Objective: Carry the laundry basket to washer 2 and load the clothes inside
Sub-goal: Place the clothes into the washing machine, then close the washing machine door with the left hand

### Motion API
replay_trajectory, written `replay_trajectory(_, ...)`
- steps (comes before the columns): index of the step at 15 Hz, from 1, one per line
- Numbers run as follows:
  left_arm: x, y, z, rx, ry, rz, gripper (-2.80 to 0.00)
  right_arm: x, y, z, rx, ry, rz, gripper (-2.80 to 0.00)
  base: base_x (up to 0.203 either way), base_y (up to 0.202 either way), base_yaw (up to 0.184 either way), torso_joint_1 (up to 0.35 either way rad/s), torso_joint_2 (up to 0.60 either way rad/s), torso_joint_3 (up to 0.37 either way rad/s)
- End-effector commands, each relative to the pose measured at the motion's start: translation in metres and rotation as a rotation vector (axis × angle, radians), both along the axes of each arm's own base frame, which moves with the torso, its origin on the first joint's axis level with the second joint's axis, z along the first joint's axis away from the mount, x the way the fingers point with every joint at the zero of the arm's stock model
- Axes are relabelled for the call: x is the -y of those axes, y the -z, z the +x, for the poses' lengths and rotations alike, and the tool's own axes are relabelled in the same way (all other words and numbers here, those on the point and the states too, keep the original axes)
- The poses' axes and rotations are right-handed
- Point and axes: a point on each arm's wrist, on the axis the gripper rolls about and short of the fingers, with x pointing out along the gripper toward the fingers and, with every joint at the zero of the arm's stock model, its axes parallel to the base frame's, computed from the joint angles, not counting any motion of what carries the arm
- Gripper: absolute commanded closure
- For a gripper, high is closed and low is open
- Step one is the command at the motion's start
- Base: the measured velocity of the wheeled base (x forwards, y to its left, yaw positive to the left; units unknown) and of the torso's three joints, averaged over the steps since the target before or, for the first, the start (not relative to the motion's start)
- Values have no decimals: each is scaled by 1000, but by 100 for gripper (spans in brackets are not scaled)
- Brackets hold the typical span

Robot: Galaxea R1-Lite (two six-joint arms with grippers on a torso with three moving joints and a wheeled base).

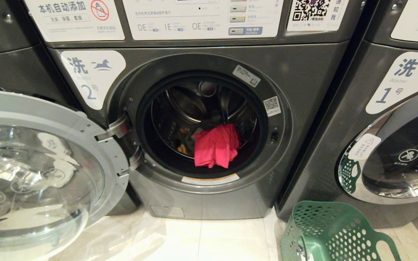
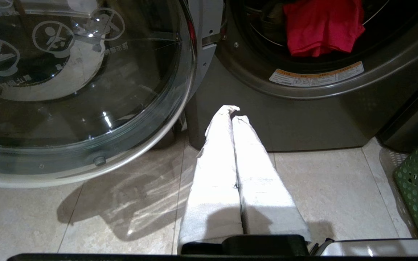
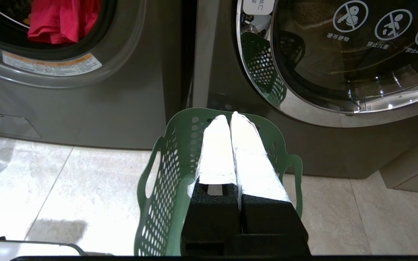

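Note:
Washer 2 [image 1: 296, 90], dark grey with a white "2" label [image 1: 89, 90], stands straight ahead, and its glass door [image 1: 31, 174] is swung open to the left. In its drum lie the clothes: a pink-red garment [image 1: 216, 145] in front, with grey [image 1: 198, 132] and mustard [image 1: 183, 148] cloth behind it. The green laundry basket [image 1: 332, 232] stands on the floor at the lower right, in front of washer 1. My left gripper [image 2: 233, 112] hangs shut and holds nothing, low before washer 2 [image 2: 303, 119]. My right gripper [image 3: 228, 119] is shut with nothing in it, over the basket [image 3: 165, 188].
Washer 1 [image 1: 386, 90] stands to the right with its door [image 1: 394, 163] closed. The open door of washer 2 [image 2: 78, 87] juts out over the pale tiled floor [image 1: 209, 239] on the left. Another dark machine [image 1: 9, 61] stands behind it.

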Motion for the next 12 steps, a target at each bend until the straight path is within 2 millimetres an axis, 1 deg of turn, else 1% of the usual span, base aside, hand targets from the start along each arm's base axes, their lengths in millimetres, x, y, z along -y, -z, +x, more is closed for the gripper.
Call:
replay_trajectory(1,0,0,0,-2,0,1,0,0,0,0,-2,0,0,0,0,0,0,0,0,0)
replay_trajectory(10,0,0,0,1,-1,0,0,0,0,0,-2,0,2,0,0,0,0,0,0,0)
replay_trajectory(12,0,0,0,1,-1,0,0,0,0,0,-2,0,2,0,3,121,-1,3,0,1)
